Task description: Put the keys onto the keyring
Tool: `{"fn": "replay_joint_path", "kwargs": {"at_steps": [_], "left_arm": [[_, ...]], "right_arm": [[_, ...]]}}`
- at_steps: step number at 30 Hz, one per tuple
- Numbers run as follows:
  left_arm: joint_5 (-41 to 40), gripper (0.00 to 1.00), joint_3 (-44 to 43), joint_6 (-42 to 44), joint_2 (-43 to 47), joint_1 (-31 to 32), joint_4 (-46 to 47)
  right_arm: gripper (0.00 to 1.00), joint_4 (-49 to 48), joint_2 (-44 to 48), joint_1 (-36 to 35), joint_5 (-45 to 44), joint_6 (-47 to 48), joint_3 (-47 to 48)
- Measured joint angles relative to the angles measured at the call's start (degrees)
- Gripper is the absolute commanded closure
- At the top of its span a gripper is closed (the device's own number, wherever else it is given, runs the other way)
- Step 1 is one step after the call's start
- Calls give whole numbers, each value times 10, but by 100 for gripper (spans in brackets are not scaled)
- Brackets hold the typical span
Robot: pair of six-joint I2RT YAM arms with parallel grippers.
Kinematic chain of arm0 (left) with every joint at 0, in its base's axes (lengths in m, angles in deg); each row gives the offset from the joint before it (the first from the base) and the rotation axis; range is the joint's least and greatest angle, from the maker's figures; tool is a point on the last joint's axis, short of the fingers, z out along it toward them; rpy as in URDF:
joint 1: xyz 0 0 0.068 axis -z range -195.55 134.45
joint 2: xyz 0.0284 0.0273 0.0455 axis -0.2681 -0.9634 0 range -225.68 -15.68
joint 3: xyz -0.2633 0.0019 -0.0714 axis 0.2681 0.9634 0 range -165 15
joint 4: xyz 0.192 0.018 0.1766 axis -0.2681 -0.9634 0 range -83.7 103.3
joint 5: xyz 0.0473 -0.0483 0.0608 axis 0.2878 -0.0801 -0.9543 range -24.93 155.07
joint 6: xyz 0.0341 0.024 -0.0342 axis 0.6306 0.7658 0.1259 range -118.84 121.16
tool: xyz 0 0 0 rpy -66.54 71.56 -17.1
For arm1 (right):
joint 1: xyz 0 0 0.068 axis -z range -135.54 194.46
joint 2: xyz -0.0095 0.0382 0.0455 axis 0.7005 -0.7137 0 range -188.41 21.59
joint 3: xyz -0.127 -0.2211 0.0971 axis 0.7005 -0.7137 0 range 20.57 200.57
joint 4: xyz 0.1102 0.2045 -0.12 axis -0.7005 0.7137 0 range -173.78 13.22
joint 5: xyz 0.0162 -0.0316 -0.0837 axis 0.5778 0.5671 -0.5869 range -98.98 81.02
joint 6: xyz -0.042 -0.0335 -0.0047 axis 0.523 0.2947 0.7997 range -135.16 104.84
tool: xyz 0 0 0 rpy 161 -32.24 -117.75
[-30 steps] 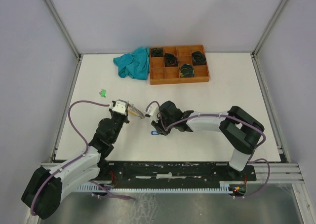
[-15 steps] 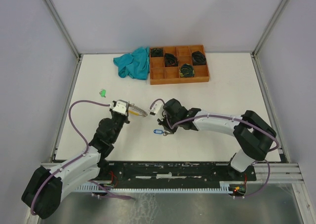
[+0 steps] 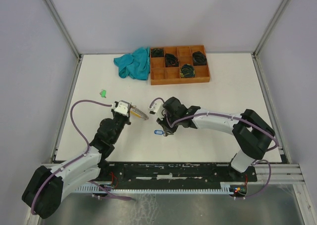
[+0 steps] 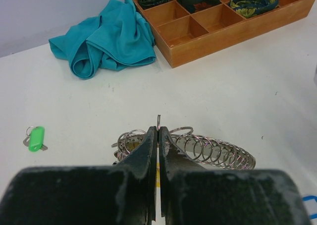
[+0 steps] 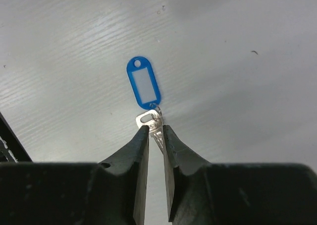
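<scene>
My left gripper point(image 3: 131, 110) is shut on the keyring point(image 3: 139, 113), a thin silvery loop strung with many small rings. In the left wrist view the jaws point(image 4: 158, 133) pinch its wire and the keyring point(image 4: 213, 150) fans out to the right well above the table. My right gripper point(image 3: 166, 130) is slightly open over a silver key point(image 5: 152, 122) with a blue tag point(image 5: 143, 84). The tag points away from the fingers, flat on the table. It shows in the top view point(image 3: 158, 132), right of the keyring. A green-tagged key point(image 3: 103, 92) lies alone at the left and also shows in the left wrist view point(image 4: 35, 138).
An orange-brown compartment tray point(image 3: 173, 77) with black coiled bundles stands at the back. A crumpled teal cloth point(image 3: 133, 64) lies left of it. Both show in the left wrist view, the tray point(image 4: 218, 34) and the cloth point(image 4: 104, 41). Metal frame rails edge the table.
My right gripper, over the blue-tagged key, has shifted slightly right and its wrist has turned. Its elbow has swung outward to the right. The left gripper with the keyring has barely moved.
</scene>
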Motion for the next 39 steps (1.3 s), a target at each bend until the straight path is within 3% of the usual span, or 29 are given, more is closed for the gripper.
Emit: {"fn": "replay_joint_path", "kwargs": {"at_steps": [16, 39], "left_arm": [[6, 97, 0, 0, -11, 0, -10], [16, 97, 0, 0, -17, 0, -16]], "right_arm": [[83, 13, -87, 0, 45, -3, 54], [68, 54, -79, 1, 7, -12, 54]]}}
